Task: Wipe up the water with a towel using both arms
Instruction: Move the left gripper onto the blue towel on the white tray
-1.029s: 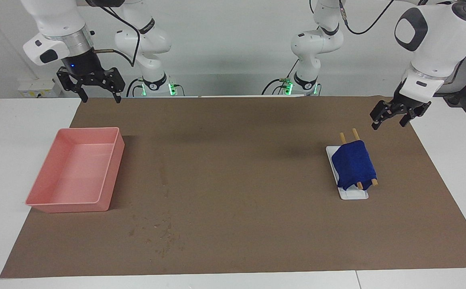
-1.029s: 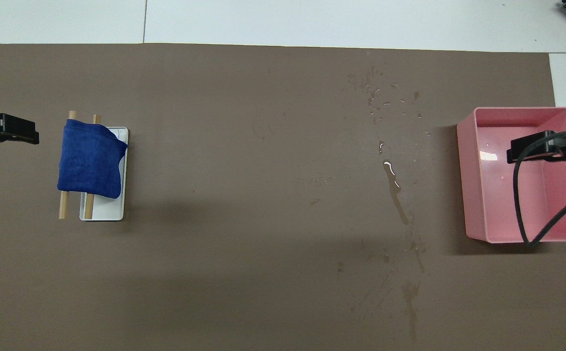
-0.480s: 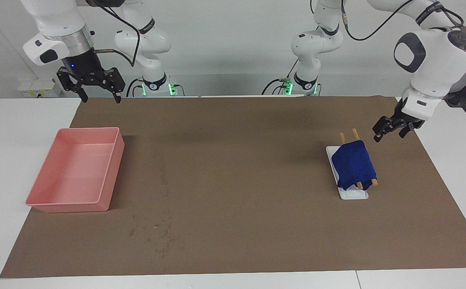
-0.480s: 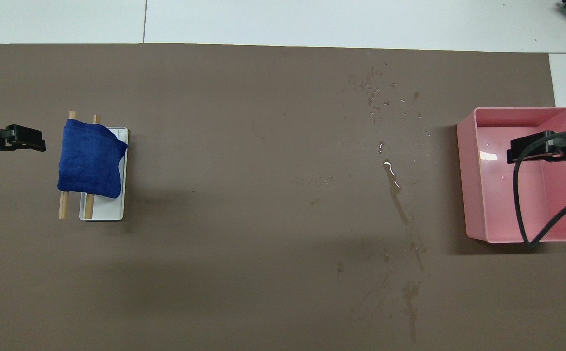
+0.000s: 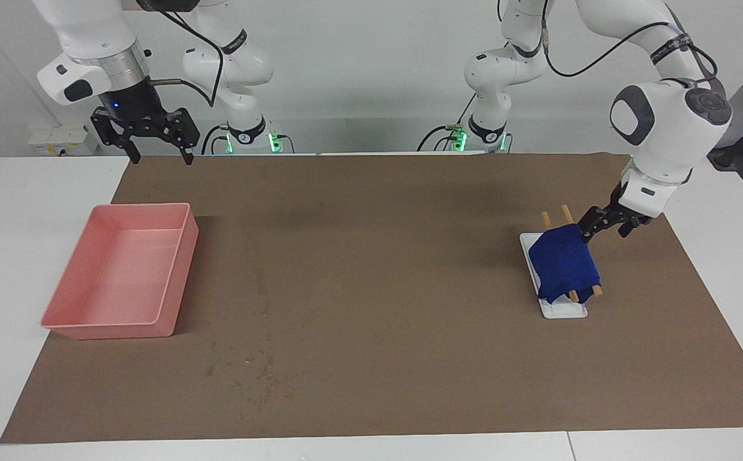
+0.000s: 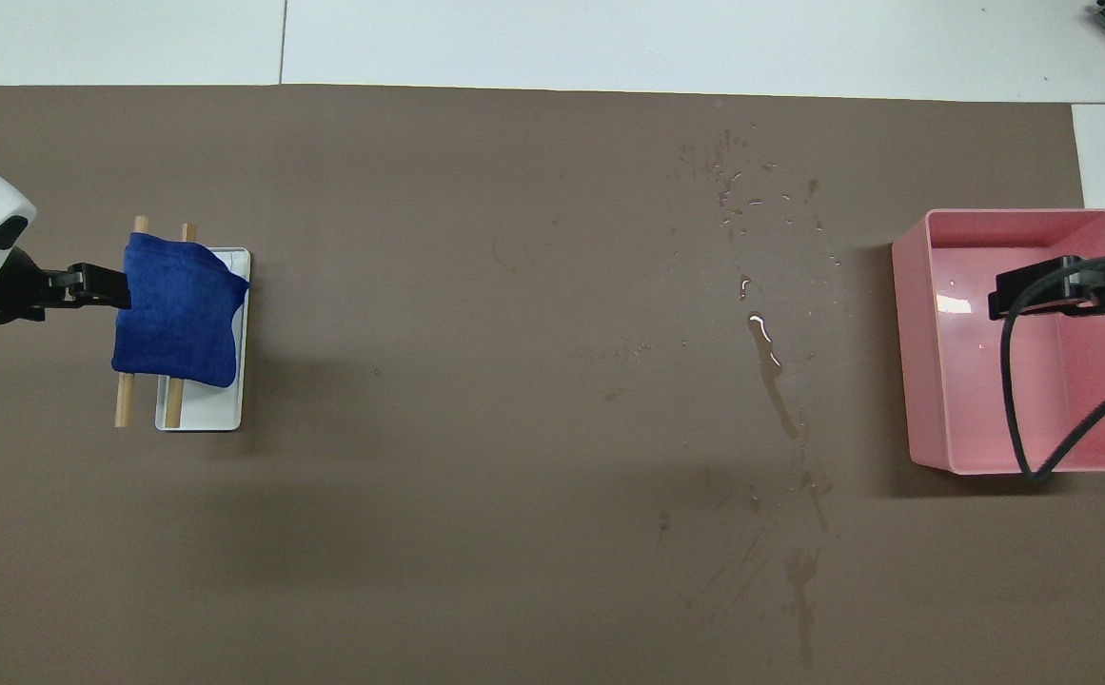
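Draping the rack [image 5: 563, 310] — towel [image 5: 563, 263] awaits left gripper [image 5: 585, 231].

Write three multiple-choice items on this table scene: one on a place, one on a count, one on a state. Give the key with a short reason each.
1. Where is the towel?
A. in the pink tray
B. draped over the rack
C. flat on the mat

2. How many wooden rods does the rack have?
A. two
B. three
C. four

3. What is the left tool doing?
A. lifting the towel high
B. resting in the pink tray
C. above the towel's edge

Key: 1 B, it hangs over the rods. 2 A, two rod ends show. 3 C, its tip is still above the towel, which lies on the rack; the right tool waits above the pink tray.
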Motion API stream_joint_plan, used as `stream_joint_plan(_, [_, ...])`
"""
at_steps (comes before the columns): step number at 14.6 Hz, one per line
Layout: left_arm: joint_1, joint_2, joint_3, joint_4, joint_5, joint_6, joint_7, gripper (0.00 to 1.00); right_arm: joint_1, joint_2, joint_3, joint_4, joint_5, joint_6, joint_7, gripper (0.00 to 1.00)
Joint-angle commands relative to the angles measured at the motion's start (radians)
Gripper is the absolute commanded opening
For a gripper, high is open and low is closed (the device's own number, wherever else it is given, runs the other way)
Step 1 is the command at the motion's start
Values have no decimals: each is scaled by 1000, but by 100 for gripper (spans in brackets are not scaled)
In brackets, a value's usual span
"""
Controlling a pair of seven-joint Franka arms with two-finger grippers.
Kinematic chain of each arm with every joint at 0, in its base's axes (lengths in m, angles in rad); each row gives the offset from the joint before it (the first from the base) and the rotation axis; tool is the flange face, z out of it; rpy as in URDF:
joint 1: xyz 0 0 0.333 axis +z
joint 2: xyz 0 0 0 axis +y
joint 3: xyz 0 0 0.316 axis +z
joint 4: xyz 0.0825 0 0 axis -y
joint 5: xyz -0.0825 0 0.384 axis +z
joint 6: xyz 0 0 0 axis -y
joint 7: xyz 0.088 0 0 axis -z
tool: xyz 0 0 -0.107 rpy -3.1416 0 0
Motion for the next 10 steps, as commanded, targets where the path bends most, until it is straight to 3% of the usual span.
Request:
stream_joint_plan(1, [-4,-13,1,-60,-5,66,3,100,-1,-19,4,-23,-15,1,13,100])
stream_joint_plan(5, [-10,-13,1,-118,-5,113,1,100,-1,-19,4,-23,-15,1,13,100])
stream_joint_plan(10, [-13,-22,1,-138,-5,106,1,82,-1,-21,4,-25,-15,2,13,100])
